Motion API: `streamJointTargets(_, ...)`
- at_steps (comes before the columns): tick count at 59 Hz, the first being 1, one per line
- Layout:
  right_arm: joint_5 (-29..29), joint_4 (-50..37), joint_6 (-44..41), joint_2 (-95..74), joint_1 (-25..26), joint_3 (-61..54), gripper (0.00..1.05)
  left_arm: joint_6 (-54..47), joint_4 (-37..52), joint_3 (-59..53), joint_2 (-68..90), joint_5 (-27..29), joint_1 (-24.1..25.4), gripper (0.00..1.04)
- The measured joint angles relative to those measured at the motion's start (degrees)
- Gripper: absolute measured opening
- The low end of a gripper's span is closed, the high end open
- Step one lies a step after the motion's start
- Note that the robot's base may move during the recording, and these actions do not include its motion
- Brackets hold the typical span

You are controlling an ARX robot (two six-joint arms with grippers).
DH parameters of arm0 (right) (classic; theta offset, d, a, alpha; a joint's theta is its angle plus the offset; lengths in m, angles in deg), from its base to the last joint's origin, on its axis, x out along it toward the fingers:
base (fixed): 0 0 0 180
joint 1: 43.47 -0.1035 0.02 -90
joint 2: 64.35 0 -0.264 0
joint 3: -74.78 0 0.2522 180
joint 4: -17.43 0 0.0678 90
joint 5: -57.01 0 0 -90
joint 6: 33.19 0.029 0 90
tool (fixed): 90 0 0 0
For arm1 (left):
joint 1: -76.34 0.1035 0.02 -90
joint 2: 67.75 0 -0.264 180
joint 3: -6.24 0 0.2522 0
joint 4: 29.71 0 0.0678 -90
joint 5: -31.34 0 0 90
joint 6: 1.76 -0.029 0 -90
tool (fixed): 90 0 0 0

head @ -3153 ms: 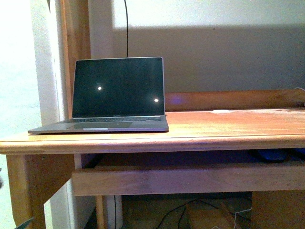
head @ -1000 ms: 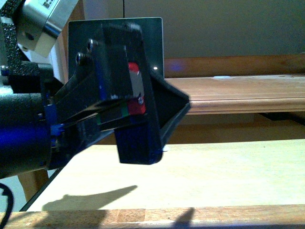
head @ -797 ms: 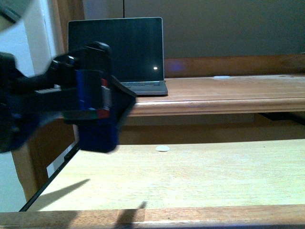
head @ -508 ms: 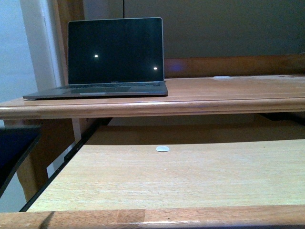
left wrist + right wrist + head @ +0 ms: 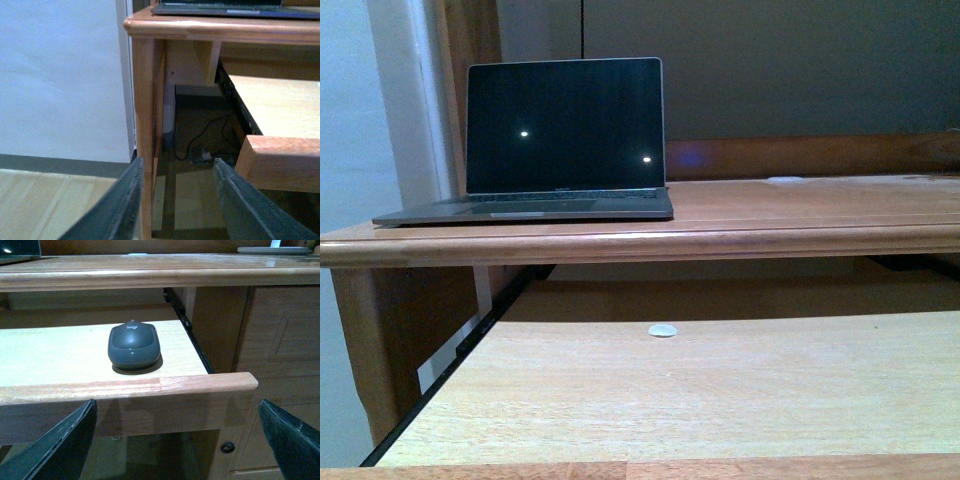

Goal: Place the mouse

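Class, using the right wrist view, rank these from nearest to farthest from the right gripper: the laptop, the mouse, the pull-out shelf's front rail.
1. Front rail: nearest, just ahead of the right gripper.
2. Mouse: on the shelf, behind the rail.
3. Laptop: farthest, up on the desktop, toward its left end.

Matt dark-grey mouse (image 5: 133, 344), probably plastic; smooth pale wooden tray (image 5: 50, 355); glossy varnished wooden desk (image 5: 770, 243); glossy-screened laptop (image 5: 565, 130).
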Motion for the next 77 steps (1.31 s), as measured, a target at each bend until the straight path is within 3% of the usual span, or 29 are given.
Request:
streamJointTargets(5, 1.07, 0.26, 0.42, -0.31, 0.2, 0.07, 0.97, -0.07, -0.68, -0.09, -2.73, -2.78, 3.23, 0.3)
streamJointTargets(9, 8.09, 0.13, 5.49, -4.7, 0.98, 1.22, 0.97, -0.09, -1.05, -0.26, -3.52, -4.55, 5.11, 0.19)
streamJointTargets(15, 8.76, -10.14, 10.95, -18.58, -2.16, 4.61, 0.97, -0.22, -1.31, -0.81, -4.48, -6.97, 7.37, 0.03)
streamJointTargets(22, 5.4, -20.04, 12.59, -31.58, -4.04, 9.25, 0.97, -0.39, -2.12, -2.71, -6.97, -15.21, 14.6, 0.03)
streamJointTargets(26, 3.87, -23.96, 12.46, -37.77, -4.74, 11.67, 0.97, -0.39, -2.14, -2.73, -7.08, -15.39, 16.68, 0.03)
streamJointTargets(45, -0.09, -31.52, 4.52, -56.96, -4.87, 21.84, 0.97, -0.42, -2.12, -2.73, -7.26, -16.17, 17.2, 0.03)
streamJointTargets(58, 1.29, -28.68, 0.04, -60.74, -2.93, 26.36, 0.97, -0.42, -2.12, -2.73, -7.26, -16.15, 17.2, 0.03)
streamJointTargets(77, 2.84, -19.52, -3.45, -60.52, -3.85, 28.61, 0.97, -0.42, -2.12, -2.73, -7.26, -16.15, 17.2, 0.47)
